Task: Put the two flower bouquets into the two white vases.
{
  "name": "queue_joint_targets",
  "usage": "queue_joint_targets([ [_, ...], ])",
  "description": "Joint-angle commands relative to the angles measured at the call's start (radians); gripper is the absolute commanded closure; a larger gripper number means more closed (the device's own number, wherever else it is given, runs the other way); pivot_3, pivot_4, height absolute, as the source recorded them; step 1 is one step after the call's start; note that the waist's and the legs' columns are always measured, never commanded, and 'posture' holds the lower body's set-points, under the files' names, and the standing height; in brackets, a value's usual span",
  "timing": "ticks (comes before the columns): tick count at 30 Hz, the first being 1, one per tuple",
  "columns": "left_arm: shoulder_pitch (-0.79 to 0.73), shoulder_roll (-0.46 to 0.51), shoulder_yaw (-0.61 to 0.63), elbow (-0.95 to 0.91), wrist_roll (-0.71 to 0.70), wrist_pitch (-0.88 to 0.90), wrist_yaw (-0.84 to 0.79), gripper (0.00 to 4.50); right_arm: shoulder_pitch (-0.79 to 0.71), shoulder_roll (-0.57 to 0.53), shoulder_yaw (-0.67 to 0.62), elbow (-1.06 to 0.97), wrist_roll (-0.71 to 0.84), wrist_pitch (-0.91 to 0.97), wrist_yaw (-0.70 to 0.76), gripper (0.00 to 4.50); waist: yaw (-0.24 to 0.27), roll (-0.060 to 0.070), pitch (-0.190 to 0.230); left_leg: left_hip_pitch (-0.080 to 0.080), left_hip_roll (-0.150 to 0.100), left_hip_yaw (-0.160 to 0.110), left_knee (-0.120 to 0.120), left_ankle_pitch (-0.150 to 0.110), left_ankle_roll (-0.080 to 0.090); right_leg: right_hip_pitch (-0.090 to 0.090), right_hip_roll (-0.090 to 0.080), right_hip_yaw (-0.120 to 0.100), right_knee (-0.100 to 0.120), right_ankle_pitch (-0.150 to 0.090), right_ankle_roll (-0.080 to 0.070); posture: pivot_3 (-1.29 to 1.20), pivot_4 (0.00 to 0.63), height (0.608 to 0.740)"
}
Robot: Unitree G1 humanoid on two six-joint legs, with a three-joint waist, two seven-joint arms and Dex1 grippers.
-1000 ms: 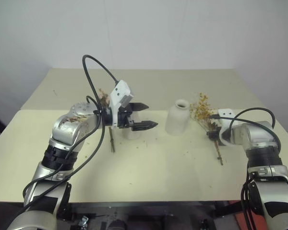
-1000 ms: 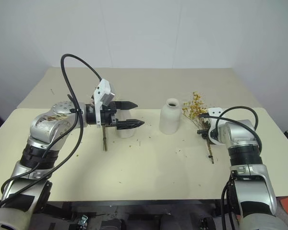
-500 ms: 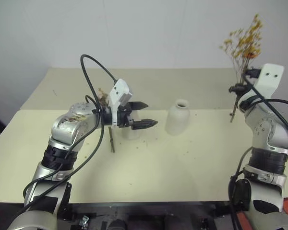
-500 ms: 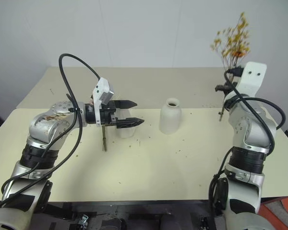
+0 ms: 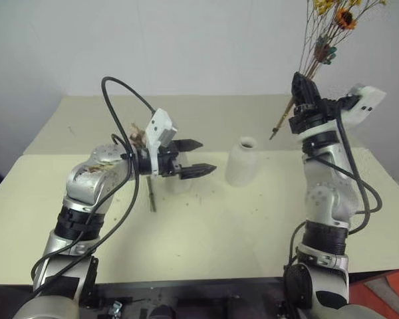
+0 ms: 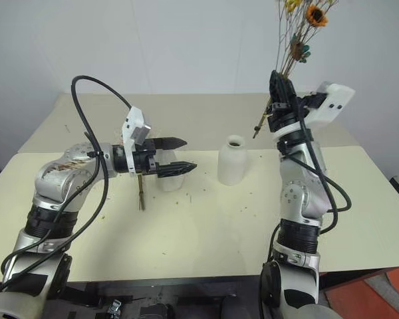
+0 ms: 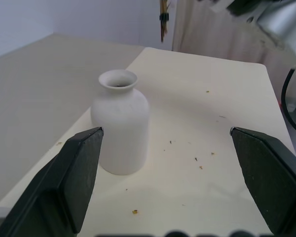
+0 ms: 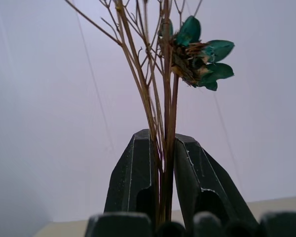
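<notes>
The left gripper (image 5: 191,157) hangs level over the tabletop (image 5: 206,226), with its two black fingers (image 7: 79,173) spread wide and nothing between them. Just under and behind its fingertips stands a small white vase (image 6: 173,178), mostly hidden by the gripper, so I cannot tell if something is inside it. Beside this vase, toward the arm's side, a thin brown stem (image 5: 151,196) lies on the tabletop, and some pale dried leaves (image 5: 141,131) show behind the wrist; how much of this bouquet is there I cannot tell. A little past the open fingertips stands the rounded white vase (image 7: 120,128) with a narrow neck, upright, apart from the gripper. Its mouth looks dark and no stem comes out of it. Small dry crumbs (image 7: 200,160) are scattered on the tabletop around it. Further away, above and beyond this vase, the right gripper (image 5: 304,90) is lifted high and points upward. Its fingers (image 8: 133,182) are closed tight on the thin stems of the yellow-orange spray (image 5: 326,30), which rises from the gripper with its blossoms at the top, and one small head with green leaves (image 8: 200,54) sits just past the fingertips. The lower end of the stems sticks out below the gripper, in the air above the tabletop and near the rounded vase, not in it.
</notes>
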Motion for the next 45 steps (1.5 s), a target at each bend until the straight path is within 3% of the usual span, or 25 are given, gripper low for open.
queue_joint_targets([
  [1,0.016,0.016,0.041,-0.044,-0.020,0.003,0.010,0.00,-0.045,0.014,0.039,0.078,-0.008,-0.160,0.074,3.67,-0.002,0.000,0.000,0.000,0.000,0.000,0.000,0.000,0.000,0.000,0.000,0.000,0.000,0.000,0.000,0.00,0.150,0.740],
  [12,0.044,0.025,0.069,-0.083,-0.029,0.037,0.051,0.00,-0.185,0.027,0.080,0.475,-0.036,-0.405,0.176,3.67,-0.001,0.001,0.001,0.001,0.000,0.000,0.000,0.000,0.000,0.000,0.000,0.000,0.000,0.000,0.000,0.00,0.150,0.740],
  [22,0.054,0.037,0.108,-0.138,-0.074,0.059,0.083,0.00,-0.235,-0.035,0.074,0.715,-0.060,-0.536,0.272,3.67,-0.001,0.001,0.001,0.001,0.000,0.000,-0.001,0.000,0.000,0.000,0.000,0.000,0.000,0.000,-0.001,0.00,0.150,0.740],
  [43,0.068,0.034,0.115,-0.155,-0.114,0.069,0.126,0.00,-0.138,-0.016,0.087,0.705,-0.050,-0.574,0.285,3.67,-0.003,0.003,0.003,0.001,0.000,0.000,-0.001,0.001,-0.001,0.000,0.000,0.000,0.000,0.000,-0.001,0.00,0.150,0.740],
  [45,0.067,0.034,0.113,-0.155,-0.114,0.069,0.126,0.00,-0.120,-0.021,0.087,0.680,-0.051,-0.567,0.277,3.16,-0.002,0.003,0.003,0.001,0.000,0.000,-0.001,0.001,-0.001,0.000,0.000,0.000,0.000,0.000,-0.001,0.00,0.150,0.740],
])
